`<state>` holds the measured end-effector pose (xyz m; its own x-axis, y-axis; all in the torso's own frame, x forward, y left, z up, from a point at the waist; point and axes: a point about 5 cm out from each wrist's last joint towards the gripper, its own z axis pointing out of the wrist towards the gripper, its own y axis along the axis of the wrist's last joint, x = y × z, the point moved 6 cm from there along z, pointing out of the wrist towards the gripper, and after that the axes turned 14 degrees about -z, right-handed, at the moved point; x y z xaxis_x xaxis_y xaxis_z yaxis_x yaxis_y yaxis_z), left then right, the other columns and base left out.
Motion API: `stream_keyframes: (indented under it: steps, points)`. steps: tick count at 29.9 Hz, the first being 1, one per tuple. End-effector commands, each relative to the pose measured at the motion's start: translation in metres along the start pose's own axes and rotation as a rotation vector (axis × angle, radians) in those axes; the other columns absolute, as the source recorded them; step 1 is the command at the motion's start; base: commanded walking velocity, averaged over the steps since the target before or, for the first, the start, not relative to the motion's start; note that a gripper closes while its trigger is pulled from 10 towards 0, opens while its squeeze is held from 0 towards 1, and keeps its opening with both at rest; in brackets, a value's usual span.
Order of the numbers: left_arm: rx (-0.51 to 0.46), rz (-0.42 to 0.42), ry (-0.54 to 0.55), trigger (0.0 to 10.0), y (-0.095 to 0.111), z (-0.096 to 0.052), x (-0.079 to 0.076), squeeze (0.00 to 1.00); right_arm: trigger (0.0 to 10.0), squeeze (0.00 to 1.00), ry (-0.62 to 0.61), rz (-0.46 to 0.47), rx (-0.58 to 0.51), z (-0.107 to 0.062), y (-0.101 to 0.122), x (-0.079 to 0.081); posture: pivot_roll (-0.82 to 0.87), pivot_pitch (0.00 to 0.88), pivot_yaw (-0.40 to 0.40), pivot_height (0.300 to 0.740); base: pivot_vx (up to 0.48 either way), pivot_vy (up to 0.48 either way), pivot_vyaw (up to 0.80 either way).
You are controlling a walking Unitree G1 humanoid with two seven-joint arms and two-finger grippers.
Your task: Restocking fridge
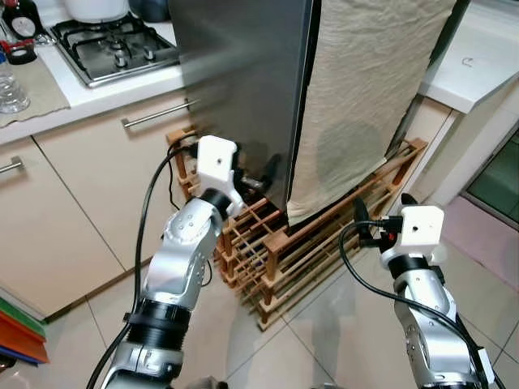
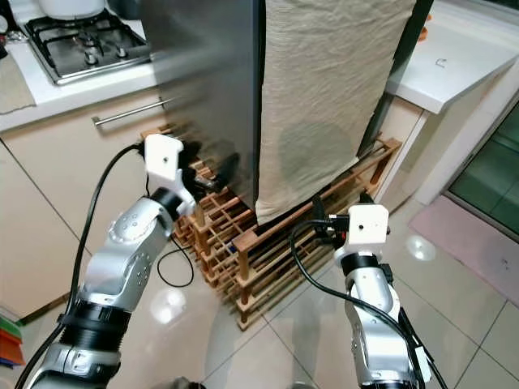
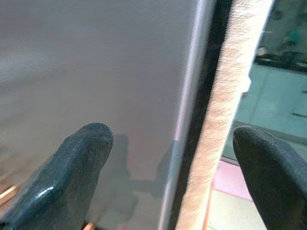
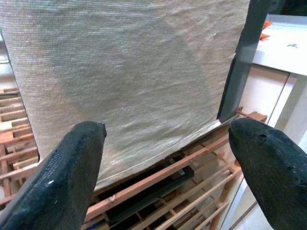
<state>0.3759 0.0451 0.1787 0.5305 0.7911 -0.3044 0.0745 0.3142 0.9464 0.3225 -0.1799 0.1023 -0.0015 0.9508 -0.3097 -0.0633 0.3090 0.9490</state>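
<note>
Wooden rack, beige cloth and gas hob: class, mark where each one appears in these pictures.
wooden rack (image 1: 272, 259), left eye view, front upright post of the frame.
beige cloth (image 2: 324, 89), right eye view, middle of the hanging fabric.
gas hob (image 1: 113, 49), left eye view, steel top between the burners.

This is a home kitchen. At eleven o'clock a gas hob (image 1: 113, 47) sits in a white worktop (image 1: 97, 91) above cream cupboards with metal bar handles (image 1: 156, 113). At twelve o'clock stands a tall steel fridge (image 1: 243, 89), with a beige cloth (image 1: 365, 97) hanging down beside it. A wooden rack (image 1: 284, 243) lies on the glossy tiled floor (image 1: 316, 324) below. At two o'clock is another white counter (image 1: 478, 65).
</note>
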Motion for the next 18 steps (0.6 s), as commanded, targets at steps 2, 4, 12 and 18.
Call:
stream_keyframes:
  steps: [2, 4, 12, 18]
  points:
    - [0.024, -0.010, -0.045, 10.0, -0.002, 0.010, -0.010, 0.00, 10.0, 0.00, 0.017, -0.010, 0.023, -0.001, -0.005, 0.000, -0.11, 0.000, -0.001, 0.730, 0.000, 0.000, 0.00]
    - [0.023, -0.004, -0.058, 10.0, 0.000, 0.013, -0.013, 0.00, 10.0, 0.00, 0.020, -0.012, 0.025, -0.001, -0.006, -0.001, -0.11, 0.000, -0.003, 0.730, 0.000, 0.000, 0.00]
    - [0.033, -0.021, -0.120, 10.0, 0.007, 0.024, -0.028, 0.00, 10.0, 0.00, 0.030, -0.010, 0.030, -0.001, -0.008, 0.002, -0.10, 0.000, 0.003, 0.730, 0.000, 0.000, 0.00]
    - [0.047, -0.024, -0.160, 10.0, 0.004, 0.030, -0.039, 0.00, 10.0, 0.00, 0.034, -0.007, 0.028, 0.000, -0.007, 0.005, -0.11, 0.000, 0.006, 0.730, 0.000, 0.000, 0.00]
